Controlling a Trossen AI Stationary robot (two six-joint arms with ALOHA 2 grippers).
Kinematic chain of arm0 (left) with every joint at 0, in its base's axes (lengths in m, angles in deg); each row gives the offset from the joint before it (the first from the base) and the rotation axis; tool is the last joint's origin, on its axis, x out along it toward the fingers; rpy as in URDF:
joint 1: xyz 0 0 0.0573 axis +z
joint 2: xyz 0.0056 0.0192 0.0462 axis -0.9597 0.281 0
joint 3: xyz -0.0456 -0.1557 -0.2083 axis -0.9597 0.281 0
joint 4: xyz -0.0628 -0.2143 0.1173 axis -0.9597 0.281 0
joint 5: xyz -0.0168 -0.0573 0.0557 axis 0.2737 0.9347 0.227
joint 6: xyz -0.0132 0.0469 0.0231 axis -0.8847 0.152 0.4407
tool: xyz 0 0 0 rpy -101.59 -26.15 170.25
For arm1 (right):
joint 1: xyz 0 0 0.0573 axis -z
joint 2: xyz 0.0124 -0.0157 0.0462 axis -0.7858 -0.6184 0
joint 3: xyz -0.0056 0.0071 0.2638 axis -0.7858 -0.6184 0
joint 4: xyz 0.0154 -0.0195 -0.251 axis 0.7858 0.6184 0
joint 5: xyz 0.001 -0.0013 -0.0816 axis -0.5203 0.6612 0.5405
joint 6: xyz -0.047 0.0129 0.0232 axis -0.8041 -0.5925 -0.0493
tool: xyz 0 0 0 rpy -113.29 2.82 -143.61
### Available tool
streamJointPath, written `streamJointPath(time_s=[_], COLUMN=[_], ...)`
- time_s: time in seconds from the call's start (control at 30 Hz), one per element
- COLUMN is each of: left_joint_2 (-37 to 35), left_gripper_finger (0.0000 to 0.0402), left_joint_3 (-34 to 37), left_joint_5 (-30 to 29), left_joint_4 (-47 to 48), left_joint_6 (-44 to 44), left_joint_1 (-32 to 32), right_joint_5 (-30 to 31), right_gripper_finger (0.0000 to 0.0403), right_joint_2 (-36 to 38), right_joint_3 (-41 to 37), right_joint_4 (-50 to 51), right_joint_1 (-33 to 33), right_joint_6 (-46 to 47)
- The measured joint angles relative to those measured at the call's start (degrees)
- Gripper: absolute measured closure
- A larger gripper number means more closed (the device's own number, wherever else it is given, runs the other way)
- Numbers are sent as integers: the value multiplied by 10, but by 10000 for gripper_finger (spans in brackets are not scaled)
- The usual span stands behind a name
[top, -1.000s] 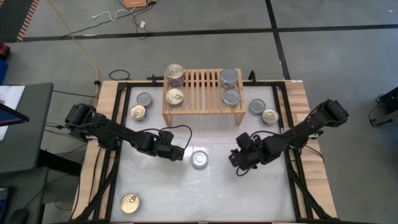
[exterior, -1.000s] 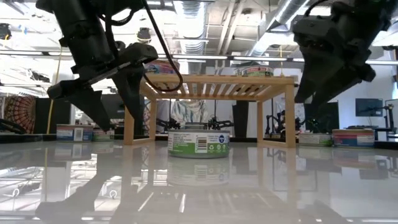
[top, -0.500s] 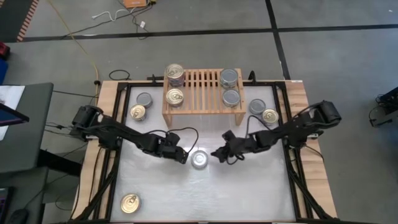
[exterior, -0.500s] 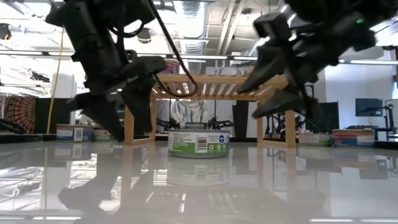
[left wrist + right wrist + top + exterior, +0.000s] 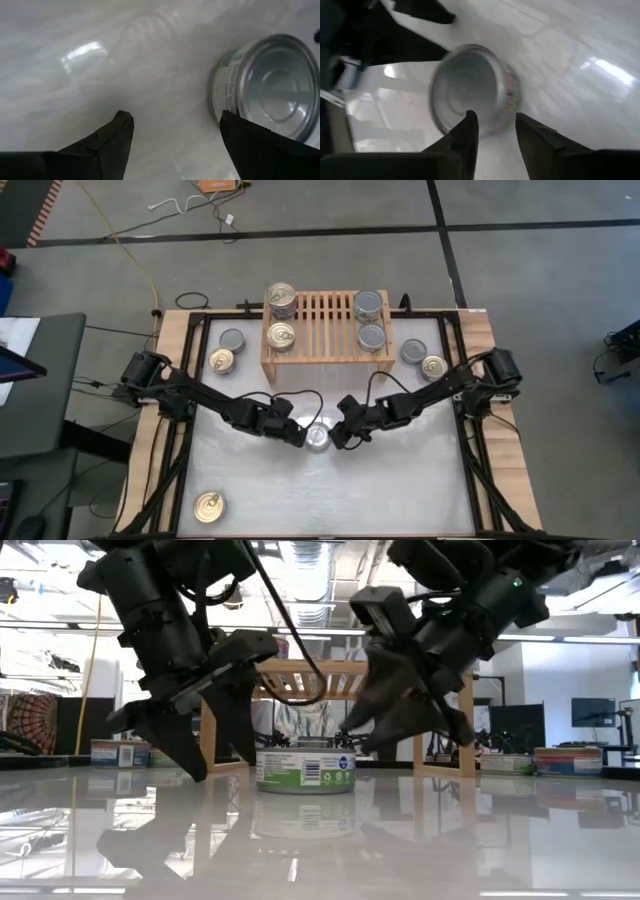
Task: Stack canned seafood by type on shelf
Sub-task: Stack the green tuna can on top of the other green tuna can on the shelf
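- A round flat silver-topped tin (image 5: 318, 436) sits on the glossy white table (image 5: 400, 490), in front of the shelf (image 5: 325, 326) and between both grippers (its paper label is green and white in the low view).
- The left gripper (image 5: 297, 434) is just beside the tin on its left, its dark wedge-shaped fingers spread wide; one fingertip (image 5: 235, 125) is right at the tin's wall.
- The right gripper (image 5: 338, 436) is at the tin's right edge, fingers apart only narrowly, gripping nothing that I can see.
- The light-wood slatted shelf carries two gold pull-ring tins (image 5: 280, 315) at its left end and two plain grey ones (image 5: 370, 320) at its right.
- Loose tins lie beside each shelf leg; one gold tin (image 5: 208, 506) lies at the table's near left corner.
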Motion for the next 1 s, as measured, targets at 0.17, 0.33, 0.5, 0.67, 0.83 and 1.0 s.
streamJointPath(time_s=[0.17, 0.33, 0.5, 0.67, 0.83, 1.0], left_joint_2=[8, 11, 12, 12, 12, 12], left_gripper_finger=[118, 118, 118, 118, 118, 118], left_joint_3=[0, -1, 0, 0, 0, 1], left_joint_5=[2, 4, 2, -10, -23, -49], left_joint_4=[-11, -24, -39, -42, -51, -71], left_joint_6=[-10, -3, 8, 8, 8, 10], left_joint_1=[-7, -7, 1, 6, 8, 10], right_joint_5=[0, 0, 0, 0, 0, 1], right_gripper_finger=[276, 281, 281, 281, 281, 281], right_joint_2=[0, 0, 0, -1, -1, -5], right_joint_3=[2, 3, 3, 3, 3, 2], right_joint_4=[22, 7, 4, 43, 28, 17], right_joint_1=[5, -1, -5, -4, -4, -4], right_joint_6=[-4, -4, -4, 6, 0, -1])
